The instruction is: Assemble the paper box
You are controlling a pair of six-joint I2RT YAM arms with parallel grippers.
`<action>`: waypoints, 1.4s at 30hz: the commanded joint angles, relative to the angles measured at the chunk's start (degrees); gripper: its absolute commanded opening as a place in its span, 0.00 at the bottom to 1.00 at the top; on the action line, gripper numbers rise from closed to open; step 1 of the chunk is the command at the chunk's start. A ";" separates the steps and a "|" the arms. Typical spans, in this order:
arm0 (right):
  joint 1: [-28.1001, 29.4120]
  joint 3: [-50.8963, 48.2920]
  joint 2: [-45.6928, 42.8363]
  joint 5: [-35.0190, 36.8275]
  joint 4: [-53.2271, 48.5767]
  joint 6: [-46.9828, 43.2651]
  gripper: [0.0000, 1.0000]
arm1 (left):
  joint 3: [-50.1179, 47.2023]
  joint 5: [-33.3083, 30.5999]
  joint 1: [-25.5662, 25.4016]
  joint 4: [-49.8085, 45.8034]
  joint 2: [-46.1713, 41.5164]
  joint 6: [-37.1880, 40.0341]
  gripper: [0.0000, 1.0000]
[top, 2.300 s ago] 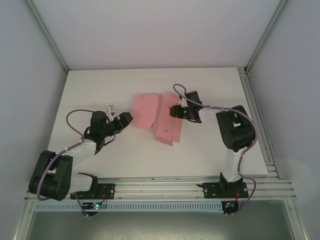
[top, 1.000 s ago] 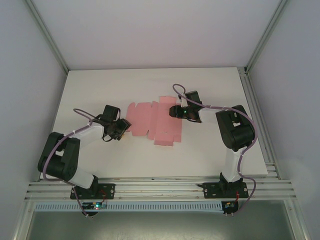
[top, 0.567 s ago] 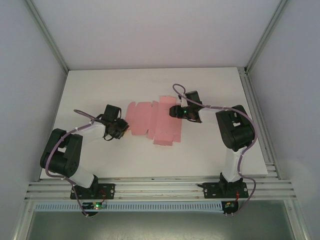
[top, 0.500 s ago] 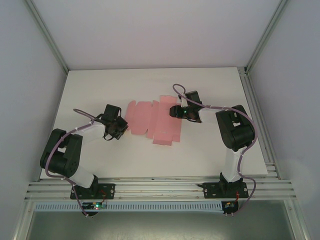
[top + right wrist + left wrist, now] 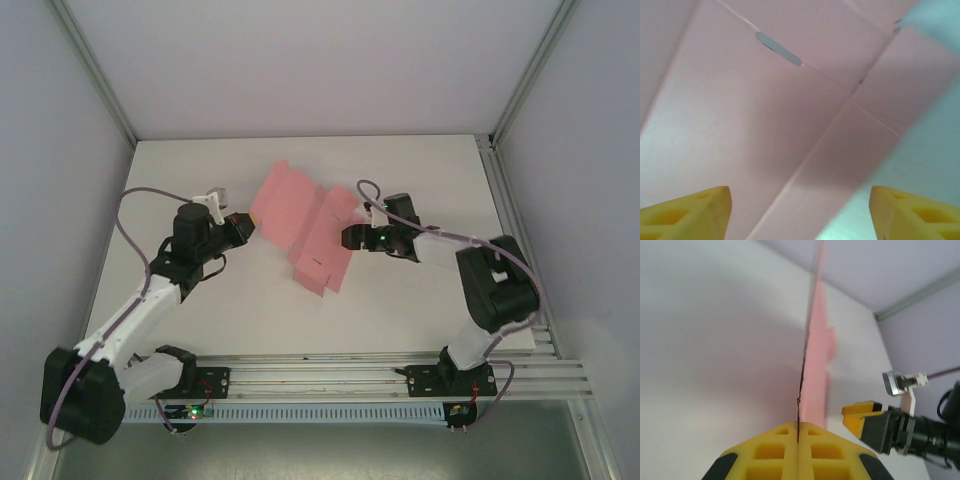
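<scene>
The paper box [image 5: 300,215] is a pink sheet, tilted and bent along its creases, near the middle of the surface [image 5: 430,170] between the two arms. Its left part is now raised off the surface and its right part rests low. The left end effector [image 5: 243,228] is clenched on the sheet's left edge. In the left wrist view the two yellow fingers [image 5: 771,450] meet on the card, which runs away edge-on. The right end effector [image 5: 349,238] is released: its fingers stand wide apart above a creased panel with nothing between them.

A second ago the sheet lay flat and square to the arms, with the left end effector low beside its left edge and not yet closed on it. The right one sat further back over the sheet's right part with its jaws narrower. Since then the left has closed and lifted, the sheet has swung at an angle, and the right has let go.

I judge this a hand-over of control, with the left holding so a panel can be folded.
</scene>
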 commanded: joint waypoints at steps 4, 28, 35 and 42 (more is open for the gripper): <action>-4.31 -3.94 -16.00 -12.84 6.79 -10.90 0.98 | -0.37 20.80 -0.90 1.87 -8.63 25.07 0.00; -11.03 0.30 -23.04 -32.02 3.09 -19.59 0.98 | 6.54 29.92 -2.68 1.05 -12.50 36.72 0.00; -14.24 -4.91 -23.55 -33.10 12.17 -9.61 0.98 | 6.48 24.39 -2.68 7.99 -14.63 29.49 0.00; -19.66 -12.12 -21.28 -30.71 36.69 8.63 0.98 | 7.50 22.25 -2.86 12.60 -16.04 26.21 0.00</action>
